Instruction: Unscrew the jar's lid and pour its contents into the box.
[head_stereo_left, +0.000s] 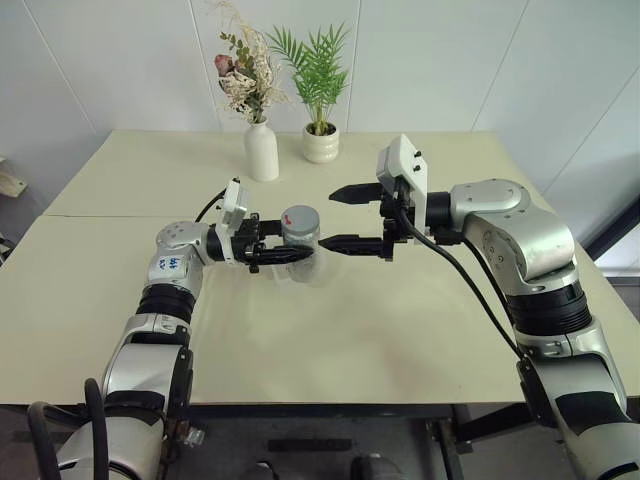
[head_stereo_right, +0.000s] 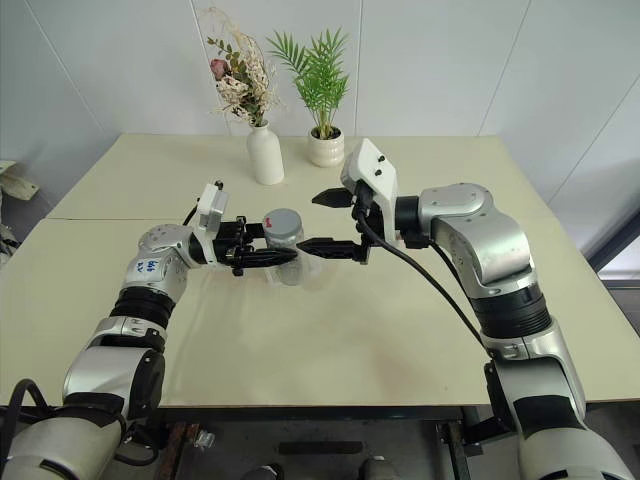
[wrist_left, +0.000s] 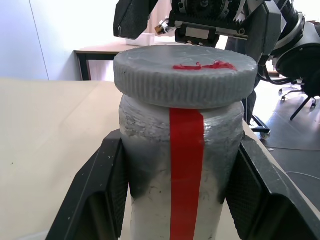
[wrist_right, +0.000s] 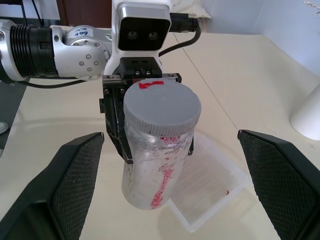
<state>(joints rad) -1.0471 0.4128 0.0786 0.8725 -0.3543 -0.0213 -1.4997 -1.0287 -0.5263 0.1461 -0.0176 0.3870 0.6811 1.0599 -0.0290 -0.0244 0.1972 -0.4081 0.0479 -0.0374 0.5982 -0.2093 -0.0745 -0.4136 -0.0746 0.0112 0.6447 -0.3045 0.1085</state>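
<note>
The left gripper (head_stereo_left: 272, 255) is clamping one jar (head_stereo_left: 299, 243) above the one box (wrist_right: 212, 192), one lid (wrist_right: 162, 107) sitting on top. Right of the jar, the right gripper (head_stereo_left: 352, 218) is hanging with jaws spread wide, holding nothing. Behind the jar are standing one vase (head_stereo_left: 261, 150) and one pot (head_stereo_left: 321, 144).

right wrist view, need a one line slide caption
Left gripper holds the lidded jar above the clear box, between the right gripper's open fingers.
</note>
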